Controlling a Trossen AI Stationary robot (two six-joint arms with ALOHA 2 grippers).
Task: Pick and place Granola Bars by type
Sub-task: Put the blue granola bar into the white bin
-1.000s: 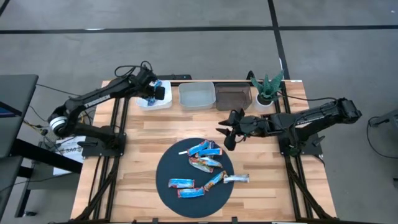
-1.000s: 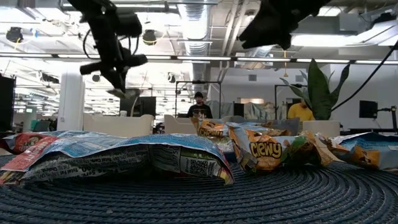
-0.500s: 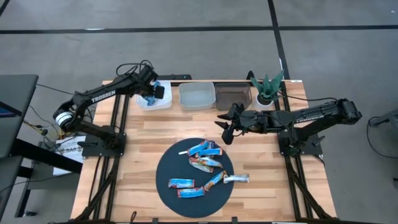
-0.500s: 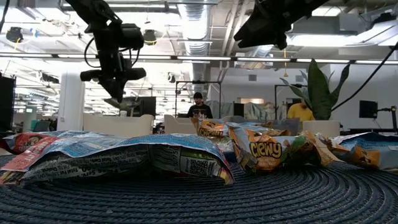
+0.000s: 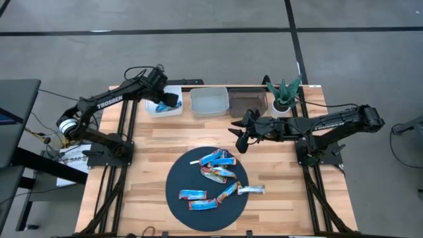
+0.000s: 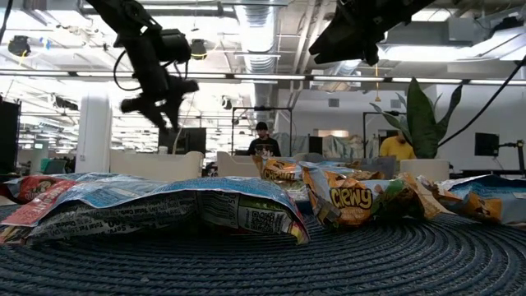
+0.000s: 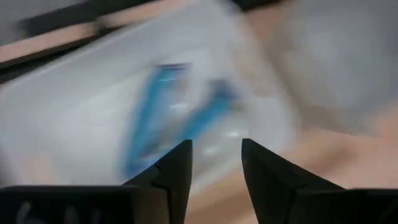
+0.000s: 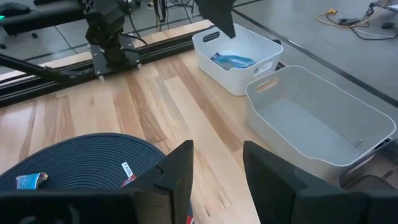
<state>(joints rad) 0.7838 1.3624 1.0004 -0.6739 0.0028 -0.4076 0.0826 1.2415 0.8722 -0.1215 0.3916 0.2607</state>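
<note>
Hovering over the white bin (image 5: pixel 163 104) at the counter's (image 5: pixel 152 142) back-left corner, the left hand (image 5: pixel 170 100) is spread and empty; blue granola bars (image 7: pixel 177 109) lie in that bin. The right hand (image 5: pixel 240 135), fingers also apart, hangs near the round dark mat (image 5: pixel 177 182), where the remaining bars (image 5: pixel 218 173) lie scattered. A grey bin (image 5: pixel 209 102) sits beside the white one.

The table (image 5: pixel 158 142) is light wood with visible grain, smooth and matt. The round mat (image 5: pixel 178 178) at 6 o'clock looks woven and ribbed. The Granola Bars (image 5: pixel 218 158) have glossy crinkled foil wrappers. The white bin (image 8: pixel 239 53) at 11 o'clock is smooth matt plastic.
</note>
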